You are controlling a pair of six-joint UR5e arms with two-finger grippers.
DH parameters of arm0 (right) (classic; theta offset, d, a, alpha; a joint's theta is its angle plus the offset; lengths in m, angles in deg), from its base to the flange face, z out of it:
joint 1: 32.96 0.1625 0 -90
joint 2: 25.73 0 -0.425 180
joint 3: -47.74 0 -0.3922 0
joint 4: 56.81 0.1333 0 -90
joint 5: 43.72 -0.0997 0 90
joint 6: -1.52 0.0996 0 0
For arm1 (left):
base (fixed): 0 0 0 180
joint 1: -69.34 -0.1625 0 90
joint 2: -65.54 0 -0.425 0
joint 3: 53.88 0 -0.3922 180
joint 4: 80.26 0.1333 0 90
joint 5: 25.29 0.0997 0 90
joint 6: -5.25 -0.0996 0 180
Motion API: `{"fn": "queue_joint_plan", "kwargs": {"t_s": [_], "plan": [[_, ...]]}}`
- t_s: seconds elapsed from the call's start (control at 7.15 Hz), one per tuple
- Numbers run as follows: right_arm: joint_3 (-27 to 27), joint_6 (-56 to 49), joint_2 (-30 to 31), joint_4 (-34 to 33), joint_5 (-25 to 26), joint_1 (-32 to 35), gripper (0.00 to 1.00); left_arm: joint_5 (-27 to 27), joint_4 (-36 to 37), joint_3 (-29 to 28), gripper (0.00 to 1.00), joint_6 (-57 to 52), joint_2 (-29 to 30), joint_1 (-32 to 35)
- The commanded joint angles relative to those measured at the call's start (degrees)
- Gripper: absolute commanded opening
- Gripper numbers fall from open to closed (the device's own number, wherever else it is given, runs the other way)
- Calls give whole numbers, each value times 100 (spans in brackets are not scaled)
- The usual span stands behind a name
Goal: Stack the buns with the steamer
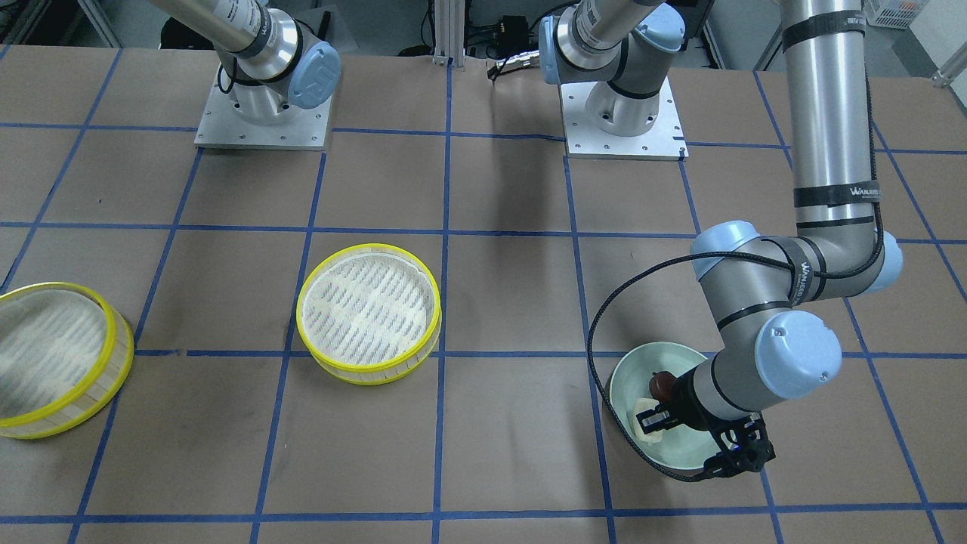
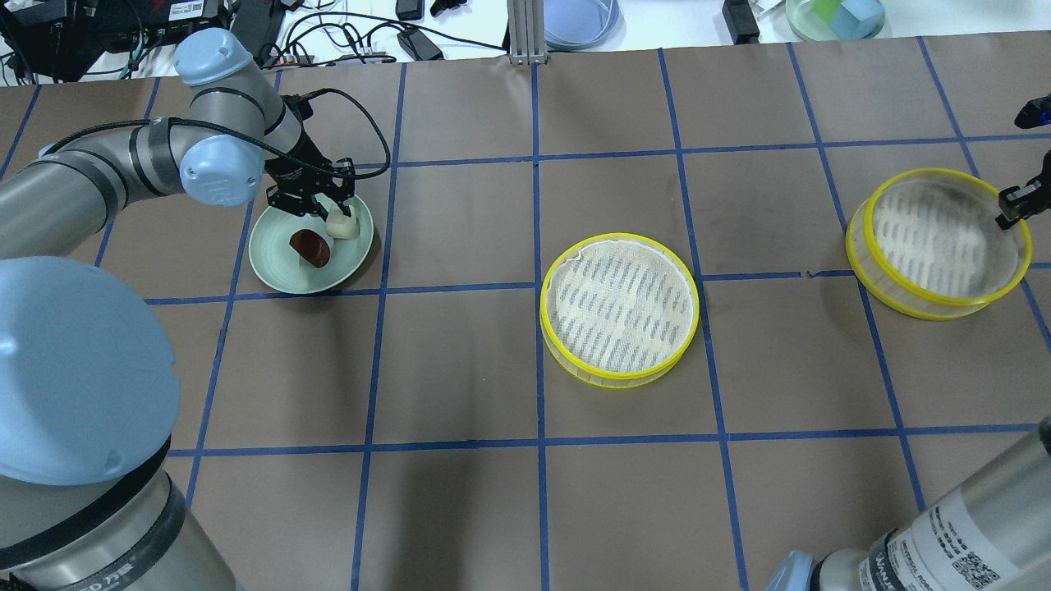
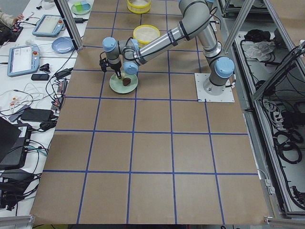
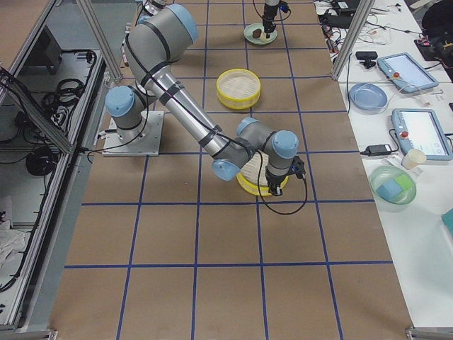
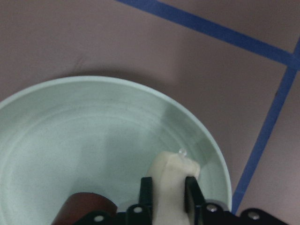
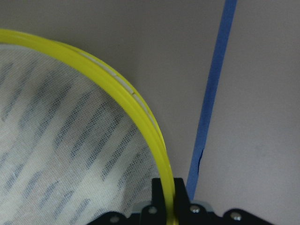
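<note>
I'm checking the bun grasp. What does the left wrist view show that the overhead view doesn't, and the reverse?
Left wrist only: the fingers of the left gripper closing on both sides of the cream bun. Overhead only: the centre steamer tray, the outer steamer tray, and the right gripper at its rim. Both: cream bun, brown bun, green plate.

The left pincer (image 2: 337, 215) stands inside the plate (image 2: 275, 279), closing on the cream bun (image 2: 342, 228). The brown bun (image 2: 309, 247) lies just beside it, crowding that side. Bare table (image 2: 460, 353) runs from the plate to the middle steamer (image 2: 545, 316). The right pincer (image 6: 169, 190) straddles the end steamer (image 2: 858, 226) wall, gripping it.
</note>
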Motion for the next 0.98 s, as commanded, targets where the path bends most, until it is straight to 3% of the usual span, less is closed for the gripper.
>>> {"fn": "queue_joint_plan", "kwargs": {"t_s": [0.0,0.28,0.56,0.84], "plan": [[-9,106,444,316,-9,35,0,-48,11,-9,14,46,-46,4],[0,587,744,809,-79,149,0,-74,-85,-44,0,64,-309,83],[26,1235,1217,1379,-18,596,0,-65,-444,-61,0,308,-817,625],[244,1818,1535,1558,0,1114,0,-100,-482,-70,0,1193,-1276,1677]]}}
